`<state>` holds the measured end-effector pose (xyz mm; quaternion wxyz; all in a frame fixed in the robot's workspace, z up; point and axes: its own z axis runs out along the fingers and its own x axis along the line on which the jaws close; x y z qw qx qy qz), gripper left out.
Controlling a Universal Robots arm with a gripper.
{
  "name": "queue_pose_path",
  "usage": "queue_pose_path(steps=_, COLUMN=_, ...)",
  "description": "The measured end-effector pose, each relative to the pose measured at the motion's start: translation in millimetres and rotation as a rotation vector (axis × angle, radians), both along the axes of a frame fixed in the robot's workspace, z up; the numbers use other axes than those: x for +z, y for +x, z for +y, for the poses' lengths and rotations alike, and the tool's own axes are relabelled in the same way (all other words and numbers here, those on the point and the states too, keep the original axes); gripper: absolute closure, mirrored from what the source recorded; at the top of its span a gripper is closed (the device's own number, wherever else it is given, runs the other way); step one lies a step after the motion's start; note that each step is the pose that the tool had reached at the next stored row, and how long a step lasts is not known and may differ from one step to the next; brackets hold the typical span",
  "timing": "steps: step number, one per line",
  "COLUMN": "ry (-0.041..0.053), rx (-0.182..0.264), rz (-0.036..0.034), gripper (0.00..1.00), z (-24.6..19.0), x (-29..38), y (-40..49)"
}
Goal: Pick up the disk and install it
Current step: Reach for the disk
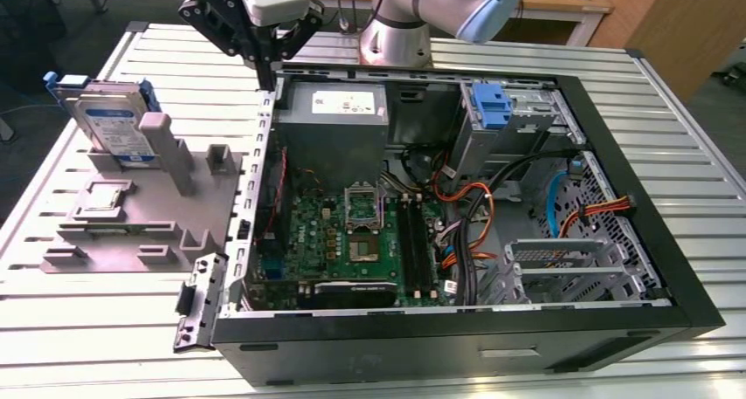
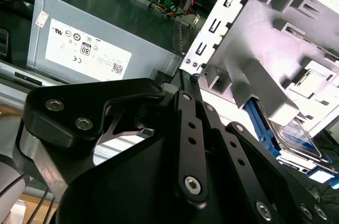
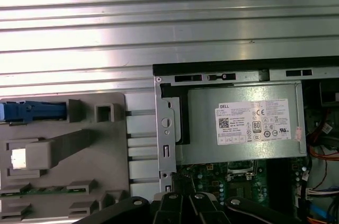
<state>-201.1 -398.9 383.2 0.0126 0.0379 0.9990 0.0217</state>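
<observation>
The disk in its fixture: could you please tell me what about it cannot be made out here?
Exterior view: the lower end of the disk sits behind posts of the grey fixture.
Second wrist view: the fixture's post covers part of the disk.
First wrist view: the disk is edge-on, label face hidden, and the picture's edge cuts it off.
</observation>
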Motion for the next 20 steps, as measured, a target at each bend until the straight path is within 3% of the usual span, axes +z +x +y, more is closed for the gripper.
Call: queue_pose_path(steps=20, ry=-0.0001, rx=0.0, rz=0.0, gripper=0.9, z=0.0, x=-0.6, y=-5.5)
